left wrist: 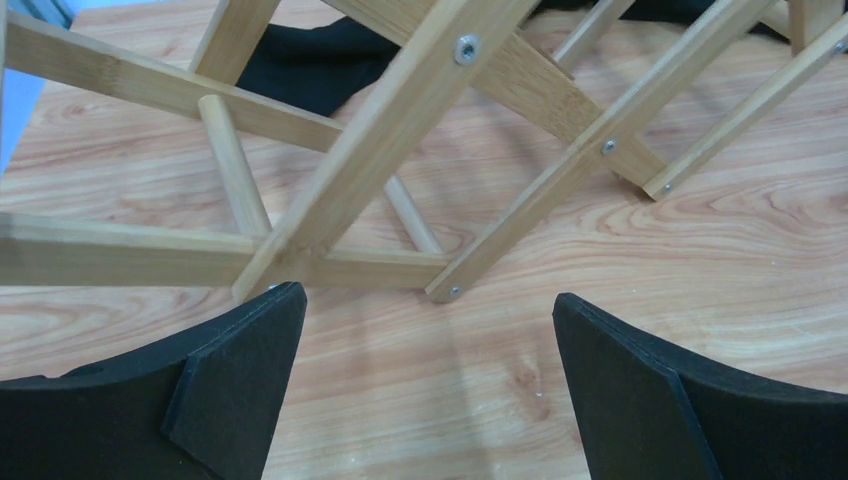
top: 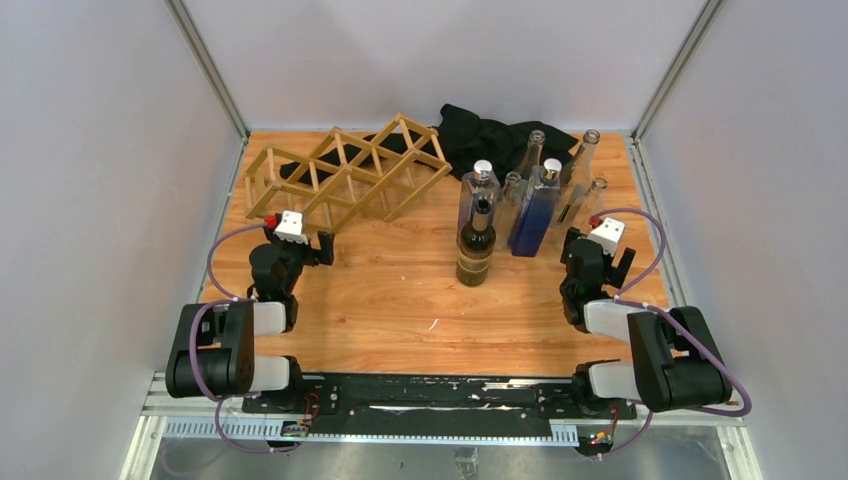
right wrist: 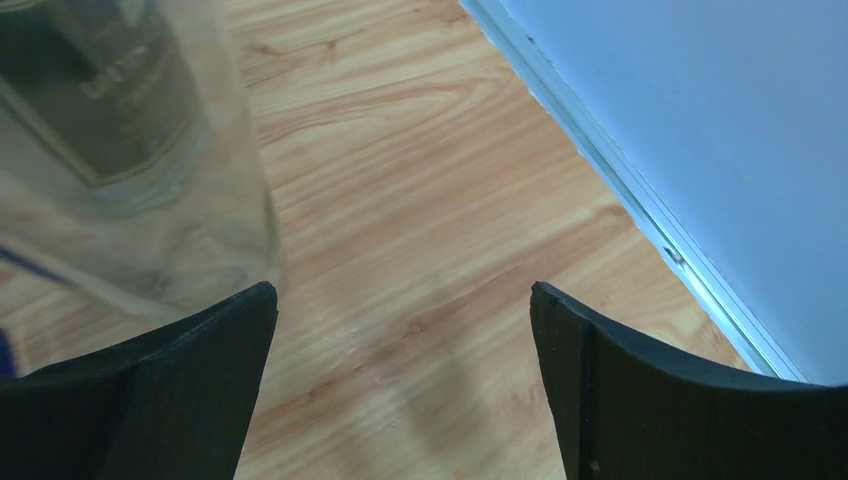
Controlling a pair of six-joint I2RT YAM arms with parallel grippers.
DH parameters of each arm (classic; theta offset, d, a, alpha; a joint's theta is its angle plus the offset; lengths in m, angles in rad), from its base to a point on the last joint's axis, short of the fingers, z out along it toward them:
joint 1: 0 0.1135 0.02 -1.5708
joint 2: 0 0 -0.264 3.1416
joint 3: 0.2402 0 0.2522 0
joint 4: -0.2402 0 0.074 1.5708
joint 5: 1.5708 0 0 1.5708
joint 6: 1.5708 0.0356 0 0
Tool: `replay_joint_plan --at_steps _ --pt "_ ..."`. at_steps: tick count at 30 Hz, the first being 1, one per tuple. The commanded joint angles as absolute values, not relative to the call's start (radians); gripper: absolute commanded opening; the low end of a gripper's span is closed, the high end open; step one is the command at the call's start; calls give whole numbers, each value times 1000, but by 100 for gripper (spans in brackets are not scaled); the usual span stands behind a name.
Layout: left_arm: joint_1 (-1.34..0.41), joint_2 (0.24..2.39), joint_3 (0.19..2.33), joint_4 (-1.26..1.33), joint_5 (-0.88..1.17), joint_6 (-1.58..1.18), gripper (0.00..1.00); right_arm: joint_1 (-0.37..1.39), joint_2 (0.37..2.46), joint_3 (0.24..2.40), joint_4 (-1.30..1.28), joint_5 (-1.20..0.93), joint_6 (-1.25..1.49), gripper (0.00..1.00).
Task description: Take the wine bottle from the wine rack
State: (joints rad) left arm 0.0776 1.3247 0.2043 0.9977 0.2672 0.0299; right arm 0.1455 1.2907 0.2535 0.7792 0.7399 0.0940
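Spread left hand (left wrist: 428, 395) empty, wine rack (left wrist: 400, 130) slats just ahead, black cloth (left wrist: 300, 70) behind, wooden table (left wrist: 760, 250)

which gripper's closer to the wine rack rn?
Left. The left gripper is open, right in front of the wine rack, at its near slats. The right gripper is open across the table, beside a clear bottle near the right edge.

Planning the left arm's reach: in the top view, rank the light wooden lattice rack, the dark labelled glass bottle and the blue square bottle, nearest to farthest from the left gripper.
1. light wooden lattice rack, back left, just ahead of the left gripper.
2. dark labelled glass bottle, upright near the table's centre.
3. blue square bottle, right of centre.
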Motion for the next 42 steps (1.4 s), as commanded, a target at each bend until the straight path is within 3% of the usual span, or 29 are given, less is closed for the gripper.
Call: replay_joint_plan --at_steps 1,4,13,42 --pt "59 1414 130 1277 231 35 100 133 1306 258 871 586 5 100" --pt "58 1348 170 1089 213 61 100 141 1312 231 939 511 -62 100" --pt "58 1389 168 1163 219 39 100 143 1390 177 1101 432 -112 100" --pt "45 1385 183 1122 220 59 100 140 1402 212 1051 436 -100 100"
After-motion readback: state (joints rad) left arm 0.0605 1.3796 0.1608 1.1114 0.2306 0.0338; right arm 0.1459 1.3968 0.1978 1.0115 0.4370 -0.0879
